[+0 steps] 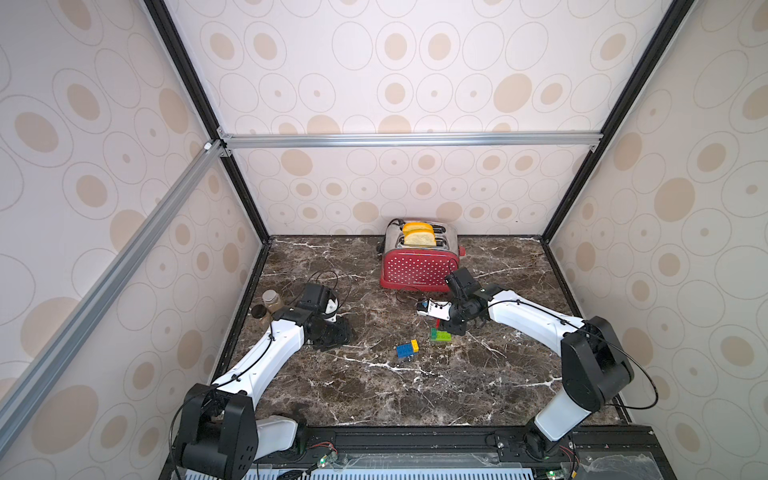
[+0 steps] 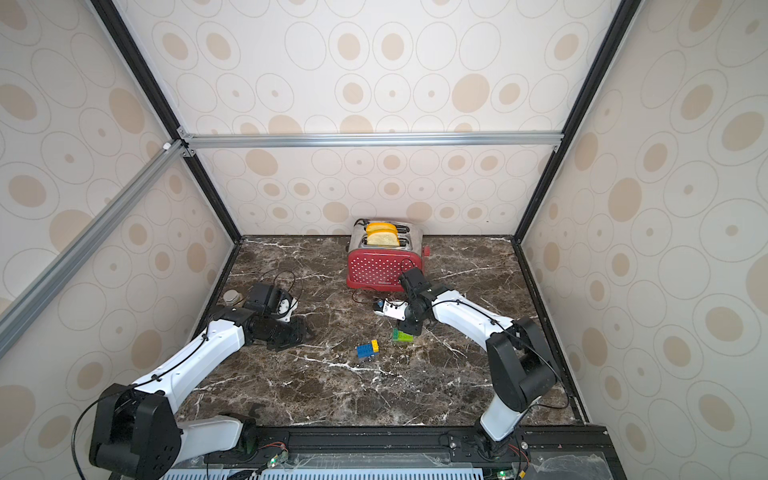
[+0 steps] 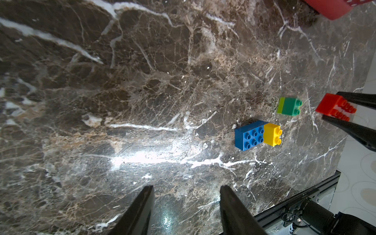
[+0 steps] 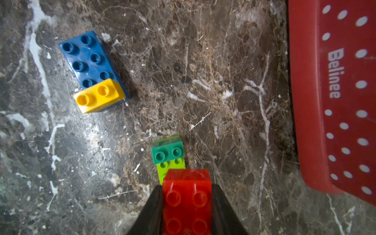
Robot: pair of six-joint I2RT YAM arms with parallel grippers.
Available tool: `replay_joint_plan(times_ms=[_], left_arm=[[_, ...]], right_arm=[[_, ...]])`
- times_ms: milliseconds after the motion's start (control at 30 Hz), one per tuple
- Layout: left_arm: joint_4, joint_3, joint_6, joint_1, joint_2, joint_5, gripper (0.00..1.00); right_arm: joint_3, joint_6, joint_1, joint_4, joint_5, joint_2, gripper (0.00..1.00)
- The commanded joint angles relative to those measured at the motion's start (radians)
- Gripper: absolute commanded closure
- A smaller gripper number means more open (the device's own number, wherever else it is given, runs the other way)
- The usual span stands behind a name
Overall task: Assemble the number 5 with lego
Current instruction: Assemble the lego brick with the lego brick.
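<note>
My right gripper [image 4: 187, 187] is shut on the red lego brick [image 4: 187, 201], which hangs just above the table beside the lime-green brick [image 4: 171, 165]. The small dark-green brick [image 4: 167, 152] sits on one end of the lime one. In both top views this pair [image 1: 440, 336] [image 2: 402, 336] lies near the middle of the table. A blue brick [image 1: 404, 351] with a yellow brick [image 1: 414, 344] on one end lies a little to its left. My left gripper [image 3: 186, 188] is open and empty, low over the table, well left of the bricks. The number 5 is not in view.
A red polka-dot toaster [image 1: 419, 266] with bread slices stands at the back, close behind my right wrist. A jar [image 1: 272, 300] and a dark cup [image 1: 259, 312] stand by the left wall, behind my left arm. Walls close in three sides of the marble table [image 1: 374, 395].
</note>
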Motion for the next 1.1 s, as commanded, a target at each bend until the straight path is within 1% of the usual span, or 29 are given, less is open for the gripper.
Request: replay_joint_plan(times_ms=[0, 467, 1067], left_arm=[[0.006, 0.03, 0.001, -0.003, 0.01, 0.009, 0.45], [0.008, 0.038, 0.014, -0.004, 0.046, 0.006, 0.46], [0.001, 0.041, 0.024, -0.003, 0.056, -0.007, 0.46]], right_arm=[[0.026, -0.033, 0.001, 0.0, -0.046, 0.043, 0.74], [0.074, -0.059, 0.003, -0.035, -0.066, 0.11, 0.74], [0.026, -0.081, 0.003, -0.025, -0.092, 0.11, 0.74]])
